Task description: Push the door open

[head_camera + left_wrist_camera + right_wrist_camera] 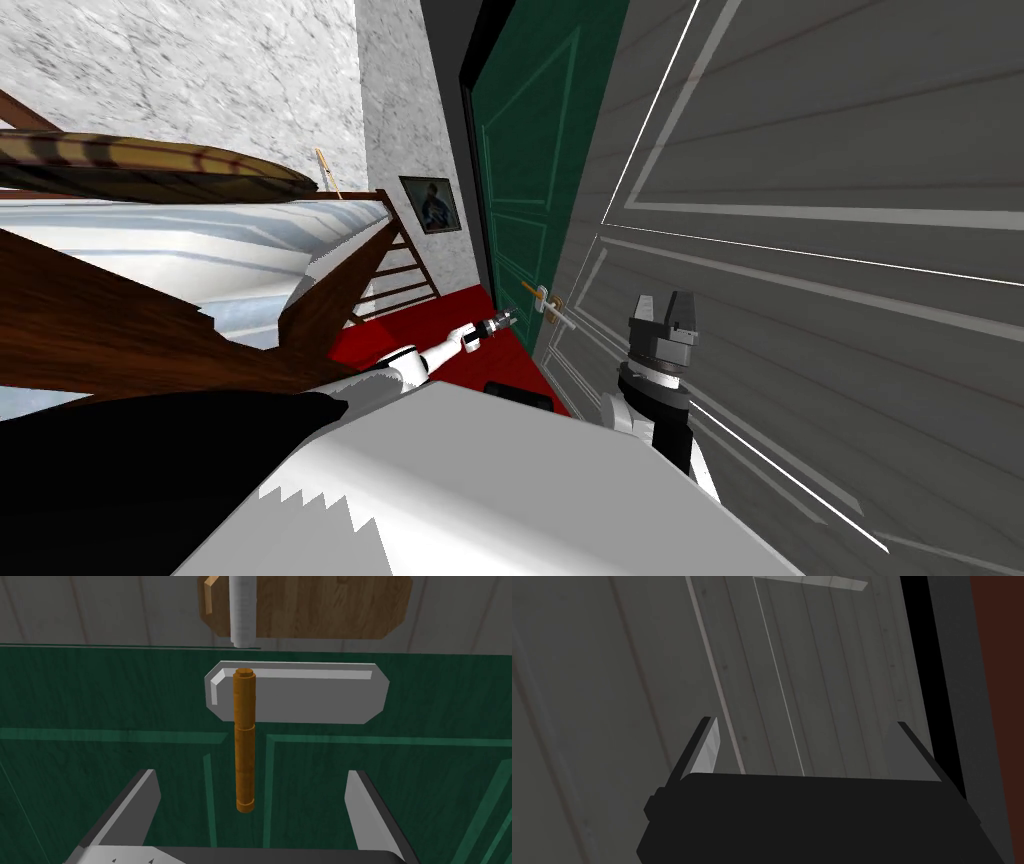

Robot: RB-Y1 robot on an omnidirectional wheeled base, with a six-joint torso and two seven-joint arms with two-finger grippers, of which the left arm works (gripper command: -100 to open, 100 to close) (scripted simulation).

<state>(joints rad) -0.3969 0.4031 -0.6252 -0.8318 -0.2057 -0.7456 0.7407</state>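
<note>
The green door (520, 170) stood shut in its dark frame, set in a pale marbled wall (400, 100). In the left wrist view its panelled face (100, 701) carried a grey plate (310, 696), from which an orange-brown lever handle (245, 741) projected toward the camera.

The left gripper (503, 321) was stretched out to the green door at handle height. Its fingers were spread apart and held nothing. From the wrist, the lever lined up midway between the fingers (252, 773). In the head view the fingertips sat just short of the lever (532, 290), with no contact observed.

Directly beside the green door, on its handle edge, stood a grey panelled door (800, 150). It bore a wooden plate (325, 606) and a white lever (242, 611), close to the green door's handle. The right gripper (665, 310) was raised near the grey door, farther from the green door than the left. Its fingers (804, 722) were parted and empty, facing the grey panels (612, 701). A black area (917, 651) showed along that door's edge.

A red floor (450, 315) ran up to the green door's foot. A framed picture (432, 205) hung on the wall beside the door. A bed (150, 250) with a dark wooden frame (400, 270) stood farther off, on the side away from the grey door.
</note>
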